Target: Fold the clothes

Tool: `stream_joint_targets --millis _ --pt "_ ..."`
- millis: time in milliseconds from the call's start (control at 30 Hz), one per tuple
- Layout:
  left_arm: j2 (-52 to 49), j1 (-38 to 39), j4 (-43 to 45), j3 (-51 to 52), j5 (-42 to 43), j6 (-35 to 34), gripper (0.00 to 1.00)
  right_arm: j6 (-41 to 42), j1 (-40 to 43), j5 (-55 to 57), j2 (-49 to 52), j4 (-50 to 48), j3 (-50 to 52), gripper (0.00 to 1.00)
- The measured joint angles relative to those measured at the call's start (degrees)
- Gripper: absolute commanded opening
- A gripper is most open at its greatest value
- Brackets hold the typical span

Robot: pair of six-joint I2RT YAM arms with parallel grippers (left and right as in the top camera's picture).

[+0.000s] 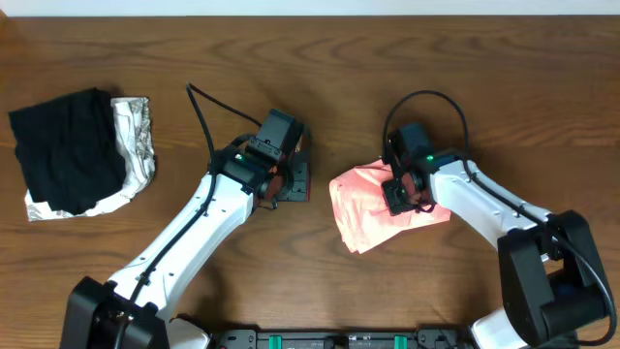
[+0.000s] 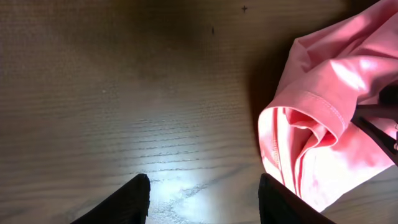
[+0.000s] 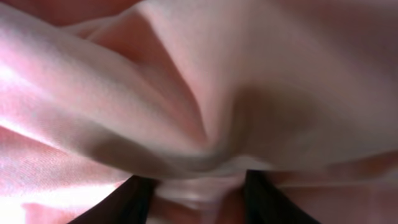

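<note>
The salmon-pink T-shirt (image 1: 373, 206) lies bunched and partly folded on the table right of centre. It also shows at the right edge of the left wrist view (image 2: 323, 124) and fills the right wrist view (image 3: 199, 81). My right gripper (image 1: 405, 189) is pressed down onto the shirt's upper right part. Its fingers (image 3: 200, 193) stand apart with a bulge of pink fabric between them. My left gripper (image 1: 281, 179) hovers over bare wood just left of the shirt, open and empty (image 2: 204, 199). The shirt's lettering is hidden.
A black folded garment (image 1: 68, 145) lies on a silvery-white patterned cloth (image 1: 136, 141) at the far left of the wooden table (image 1: 291, 58). The right arm's cable (image 1: 426, 102) loops above the shirt.
</note>
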State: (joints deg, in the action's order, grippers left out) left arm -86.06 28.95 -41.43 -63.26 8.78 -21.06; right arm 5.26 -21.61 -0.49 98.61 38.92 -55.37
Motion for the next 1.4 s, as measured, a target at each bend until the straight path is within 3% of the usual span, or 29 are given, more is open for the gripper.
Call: stream_joint_targets --millis 233,367,433,533,900,1133,1400 --pt "0.0 0.0 0.4 0.0 0.0 0.4 0.57 0.2 0.0 0.1 -3.9 7.8 -7.2 0.58" --pt "0.0 0.1 1.4 0.0 0.3 1.7 0.51 0.2 0.2 0.8 -10.3 8.2 -11.4 0.58" --pt "0.0 0.5 2.8 0.0 1.4 3.3 0.48 0.2 0.3 1.2 -13.4 8.7 -12.2 0.53" --pt "0.0 2.1 6.7 0.0 3.8 6.6 0.45 1.7 0.9 2.4 -16.0 11.4 -12.3 0.47" --pt "-0.7 12.3 20.4 0.0 6.5 24.9 0.36 8.6 8.4 8.2 -16.1 16.3 -12.3 0.48" --pt "-10.1 13.2 27.9 0.0 6.8 31.5 0.36 9.4 8.6 8.2 -16.1 18.6 -12.3 0.47" --pt "-20.7 13.1 31.8 0.0 2.0 32.9 0.41 9.4 8.7 8.2 -16.1 20.3 -12.3 0.47"
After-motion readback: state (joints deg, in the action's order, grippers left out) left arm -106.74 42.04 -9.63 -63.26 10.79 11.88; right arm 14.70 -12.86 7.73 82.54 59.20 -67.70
